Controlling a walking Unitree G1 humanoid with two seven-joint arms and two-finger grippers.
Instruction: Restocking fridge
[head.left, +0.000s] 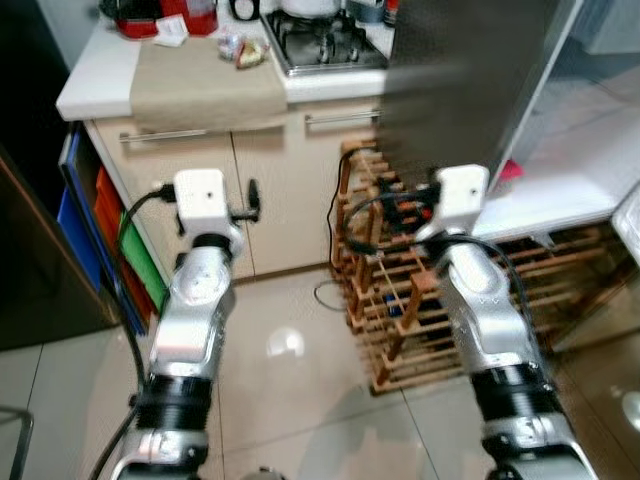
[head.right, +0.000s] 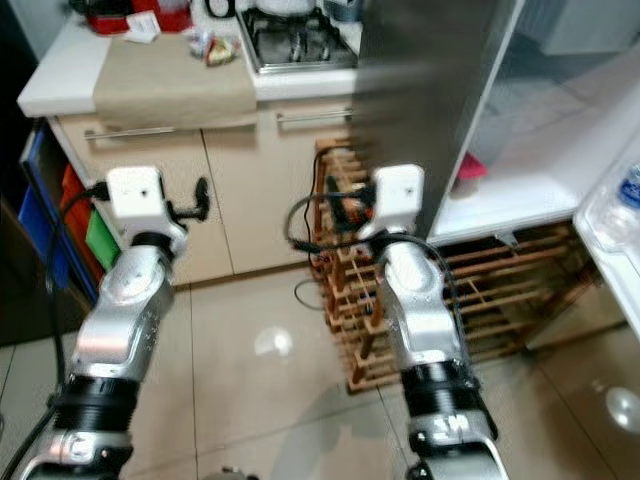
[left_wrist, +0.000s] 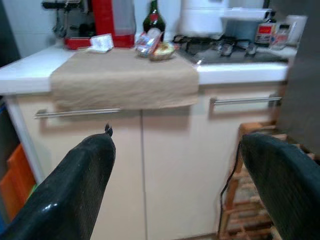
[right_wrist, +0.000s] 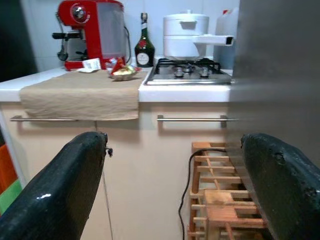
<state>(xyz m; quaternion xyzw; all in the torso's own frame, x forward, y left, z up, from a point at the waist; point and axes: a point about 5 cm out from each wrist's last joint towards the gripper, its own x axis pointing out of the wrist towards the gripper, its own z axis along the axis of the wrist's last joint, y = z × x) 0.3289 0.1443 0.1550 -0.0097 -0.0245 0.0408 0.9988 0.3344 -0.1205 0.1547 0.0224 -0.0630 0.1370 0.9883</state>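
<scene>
The left hand (left_wrist: 175, 190) has its two black fingers (left_wrist: 70, 190) spread wide apart, with nothing between them, facing cream cupboard doors (left_wrist: 140, 170) with steel bar handles (left_wrist: 77, 113). Above the doors a white worktop (left_wrist: 25, 75) carries a beige cloth (left_wrist: 122, 77) that hangs over its front edge. Behind the cloth stand a red coffee machine (left_wrist: 112, 22) and a dark bottle (left_wrist: 154, 20), on the cloth lie small snack packets (left_wrist: 150, 44), and beside the cloth sits a gas hob (left_wrist: 225, 50).

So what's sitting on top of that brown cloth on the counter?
On the beige cloth sit some wrapped snacks and a white paper. The cloth drapes over the counter edge, so the surface beneath is hidden.
</scene>
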